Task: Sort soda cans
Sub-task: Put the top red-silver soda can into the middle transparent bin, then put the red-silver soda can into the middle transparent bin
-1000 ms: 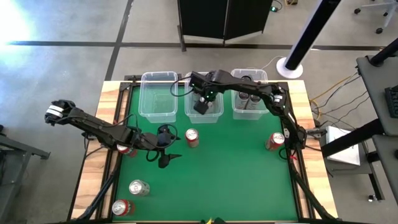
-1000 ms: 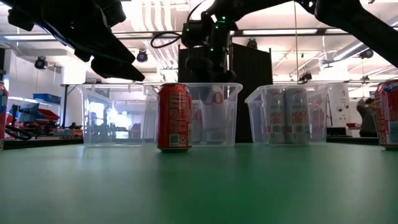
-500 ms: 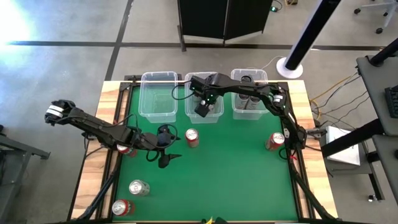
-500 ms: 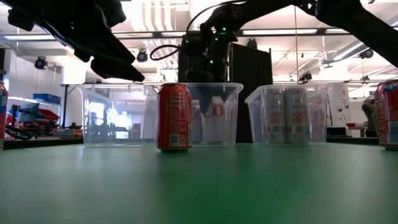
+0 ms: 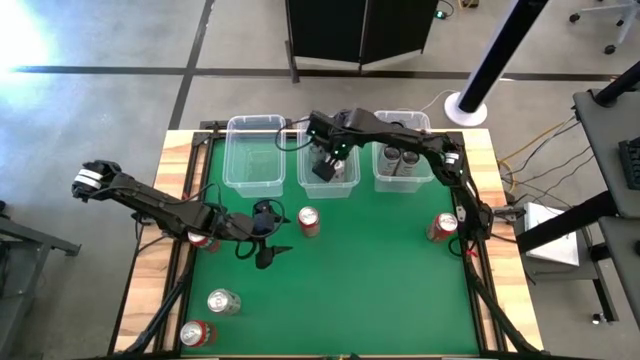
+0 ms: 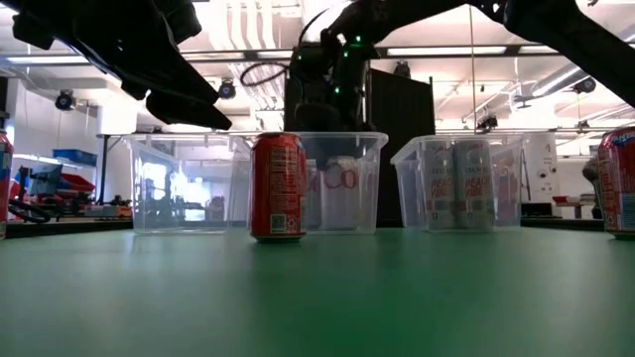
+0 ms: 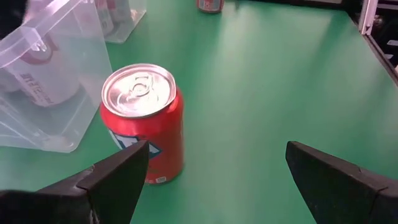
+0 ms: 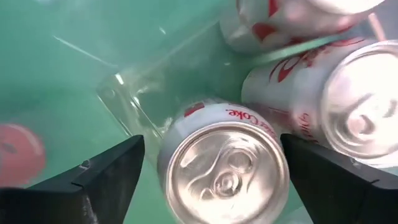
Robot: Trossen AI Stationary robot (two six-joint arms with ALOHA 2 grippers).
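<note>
High view: on the left, the left gripper point(image 5: 268, 250) hovers over the green table point(image 5: 380, 270), fingers spread and empty. Its next target, a red can point(image 7: 144, 122), stands upright just ahead of them, slightly toward the left finger; its label is not readable. At the middle bin point(image 5: 330, 170), the right gripper point(image 8: 214, 171) has its fingers released around a silver can point(image 8: 225, 163) marked "Coke", standing among other silver cans.
</note>
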